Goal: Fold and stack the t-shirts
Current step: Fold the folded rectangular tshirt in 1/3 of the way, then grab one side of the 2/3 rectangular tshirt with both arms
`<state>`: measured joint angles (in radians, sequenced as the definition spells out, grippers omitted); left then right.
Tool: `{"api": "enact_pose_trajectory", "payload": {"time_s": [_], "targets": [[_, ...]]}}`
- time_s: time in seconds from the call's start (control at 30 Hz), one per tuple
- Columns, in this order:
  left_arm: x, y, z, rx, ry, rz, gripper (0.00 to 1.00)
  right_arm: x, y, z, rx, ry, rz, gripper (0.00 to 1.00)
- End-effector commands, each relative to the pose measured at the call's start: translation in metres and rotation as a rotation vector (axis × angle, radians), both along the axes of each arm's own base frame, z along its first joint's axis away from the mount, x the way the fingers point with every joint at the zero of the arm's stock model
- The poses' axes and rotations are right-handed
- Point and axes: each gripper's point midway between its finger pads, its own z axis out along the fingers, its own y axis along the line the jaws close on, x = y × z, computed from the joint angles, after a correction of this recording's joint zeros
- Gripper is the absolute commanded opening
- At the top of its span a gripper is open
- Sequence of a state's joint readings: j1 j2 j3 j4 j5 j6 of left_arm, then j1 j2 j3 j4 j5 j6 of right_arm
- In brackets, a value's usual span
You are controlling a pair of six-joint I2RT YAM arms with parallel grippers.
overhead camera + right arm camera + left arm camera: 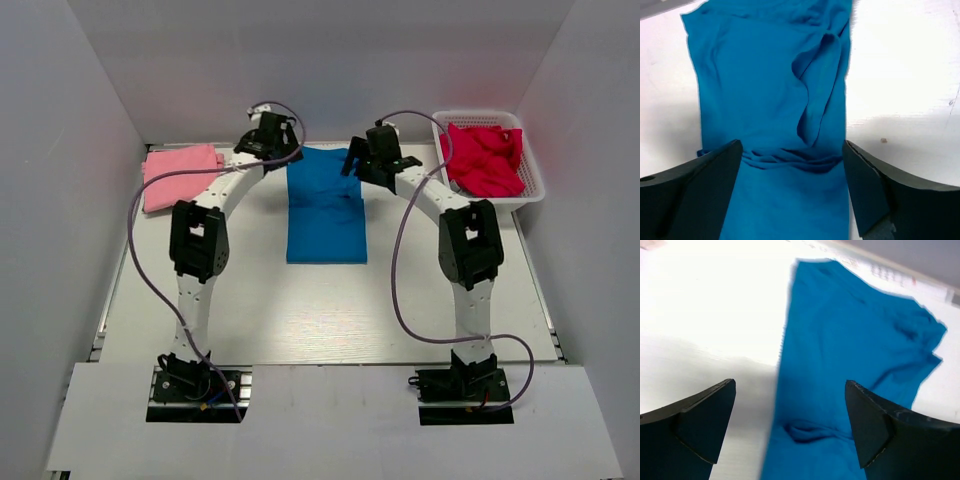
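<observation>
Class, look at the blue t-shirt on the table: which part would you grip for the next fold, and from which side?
Its far short edge, at the two corners, from above. The blue t-shirt lies flat as a long narrow strip, so pinching both corners should lift the edge evenly. The left gripper and right gripper hang open over that end.

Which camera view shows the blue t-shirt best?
The top external view: the blue t-shirt shows nearly whole there, as a long folded strip. The left wrist view gives one long edge and a rumpled end. The right wrist view gives a loose flap and creases close up, with the outline cut off.
</observation>
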<state>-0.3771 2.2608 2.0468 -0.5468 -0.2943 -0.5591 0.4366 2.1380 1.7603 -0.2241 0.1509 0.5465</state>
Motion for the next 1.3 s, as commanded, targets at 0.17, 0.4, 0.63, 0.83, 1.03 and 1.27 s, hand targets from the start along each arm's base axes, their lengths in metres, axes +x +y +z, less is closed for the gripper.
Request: {"api": "enact_pose_trajectory", "payload": {"time_s": [0.17,0.4,0.63,0.83,1.03,1.27], "targets": [[-0.108,0.021,0.012,-0.105,0.033,-0.114,1.00,-0.093,-0.003,0.008,0.044,0.053,0.238,0.90],[-0.213,-0.017,-0.035,-0.308,0.165,-0.353,1.00,-0.202,-0.027,-0.058,0.104,0.297,0.292,0.90],[-0.238,-0.026,-0.075,-0.295,0.272,-0.362,0.86,-0.215,-0.025,-0.078,0.149,0.345,0.280,0.88],[-0.243,-0.028,-0.101,-0.277,0.334,-0.359,0.65,-0.213,-0.023,-0.090,0.157,0.383,0.272,0.70],[-0.259,-0.023,-0.123,-0.296,0.400,-0.324,0.48,-0.222,-0.025,-0.102,0.157,0.432,0.261,0.44],[-0.261,-0.026,-0.127,-0.292,0.410,-0.331,0.01,-0.220,-0.028,-0.105,0.144,0.428,0.234,0.02]]}}
